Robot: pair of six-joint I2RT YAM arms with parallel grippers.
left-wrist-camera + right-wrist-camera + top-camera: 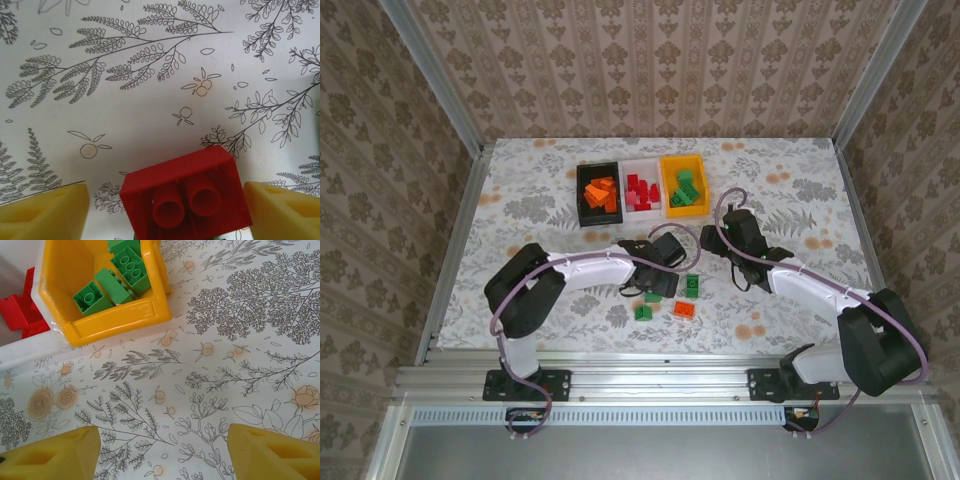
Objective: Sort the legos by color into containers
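Glossy, boxy red plastic brick [186, 192]

**Two robot arms, three colour-sorted bins on a floral table**

Three bins stand side by side at the far centre of the table [520, 180]. The black bin [580, 195] holds orange bricks [600, 190], the white bin [642, 166] holds red bricks [640, 190], and the yellow bin [685, 211] holds green bricks [685, 188]. Between the left arm [585, 268] and the right arm [810, 285] lie three loose green bricks [692, 285] and one loose orange brick [684, 309].
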